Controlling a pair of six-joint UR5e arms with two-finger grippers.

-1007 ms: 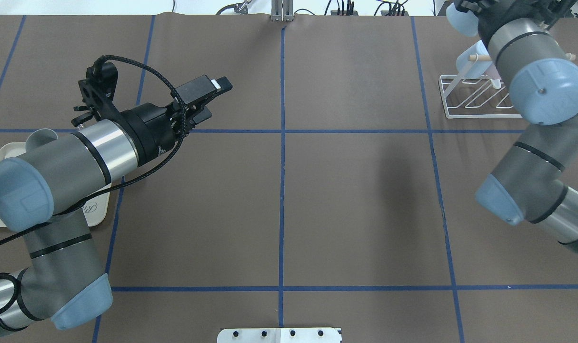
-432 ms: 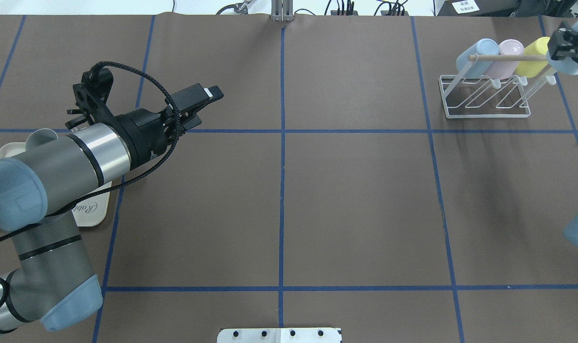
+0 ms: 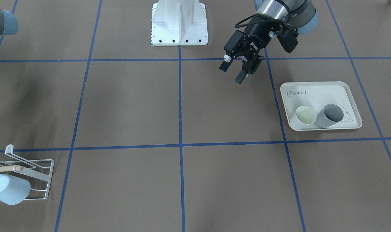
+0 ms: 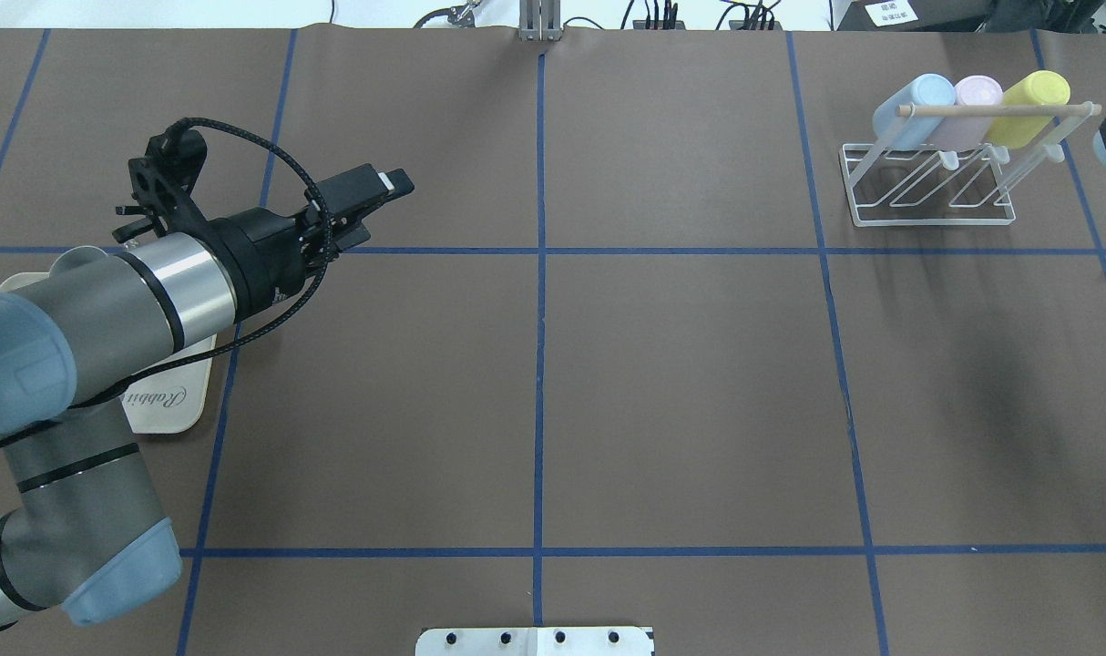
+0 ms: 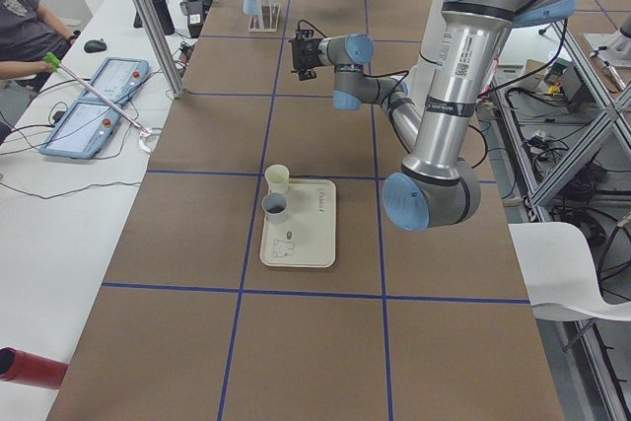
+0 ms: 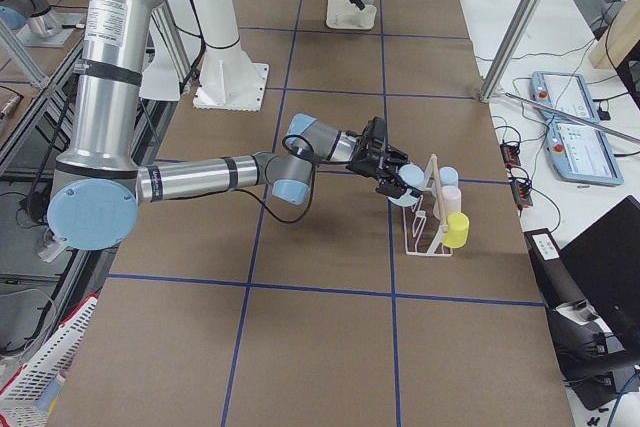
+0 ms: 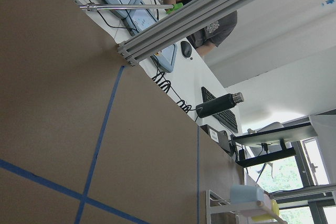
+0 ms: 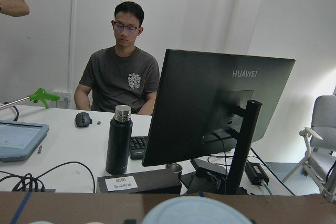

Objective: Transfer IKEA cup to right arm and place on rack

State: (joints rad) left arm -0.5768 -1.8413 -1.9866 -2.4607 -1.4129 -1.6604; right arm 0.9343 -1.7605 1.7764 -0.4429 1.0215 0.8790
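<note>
Brown desk [image 4: 690, 392], blue tape lines [image 4: 539, 364] gridding it. A cream rabbit-print tray [image 3: 314, 93] lay at its left end. Past the far edge, a seated person [image 8: 119, 77] sat behind a black bottle [image 8: 118, 140], a mouse [image 8: 83, 120] and a Huawei monitor [image 8: 215, 108].

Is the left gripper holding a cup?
No, the left gripper is open and there is nothing between its jaws.

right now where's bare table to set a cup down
The brown table's middle is bare, between the white wire rack and the cream rabbit-print tray. The tray's lettered half is free. Crowded: the rack, carrying a blue cup, pink cup and yellow cup, and the tray's other half with a cream cup and a grey cup.
</note>
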